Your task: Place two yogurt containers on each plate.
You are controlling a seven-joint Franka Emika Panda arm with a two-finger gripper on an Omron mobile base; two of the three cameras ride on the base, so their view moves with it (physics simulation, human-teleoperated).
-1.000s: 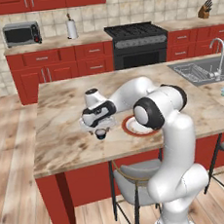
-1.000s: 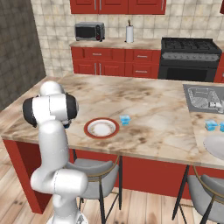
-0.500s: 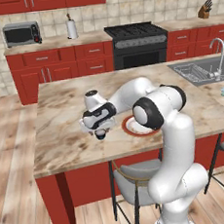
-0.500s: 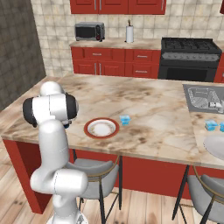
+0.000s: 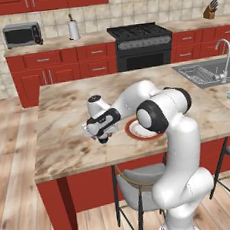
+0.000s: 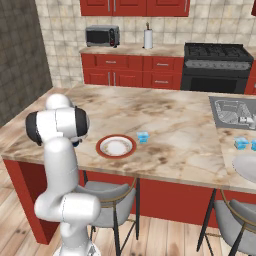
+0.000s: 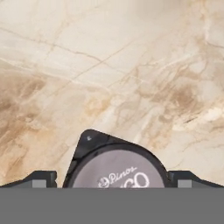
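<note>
A dark yogurt container (image 7: pixel 116 168) with a pale grey lid stands on the marble island, close under the hand camera. My gripper (image 7: pixel 113 179) is open and straddles it, one fingertip on each side; contact cannot be judged. In the left base view the gripper (image 5: pixel 102 137) hangs low over the counter, left of the red-rimmed white plate (image 5: pixel 139 133), which the arm partly hides. That plate (image 6: pixel 116 146) lies bare, with one light blue yogurt container (image 6: pixel 143 136) just to its right. Two more blue containers (image 6: pixel 241 143) stand by the pale grey plate (image 6: pixel 247 167) at far right.
A sink (image 6: pixel 234 111) is set into the island at the right. Stools (image 6: pixel 107 197) stand under the island's near edge. Red cabinets, a black stove (image 5: pixel 140 44) and a microwave (image 5: pixel 22 34) line the back wall.
The hand has come down over the dark yogurt container, which stood just below it before. Plates and blue containers have not moved.
</note>
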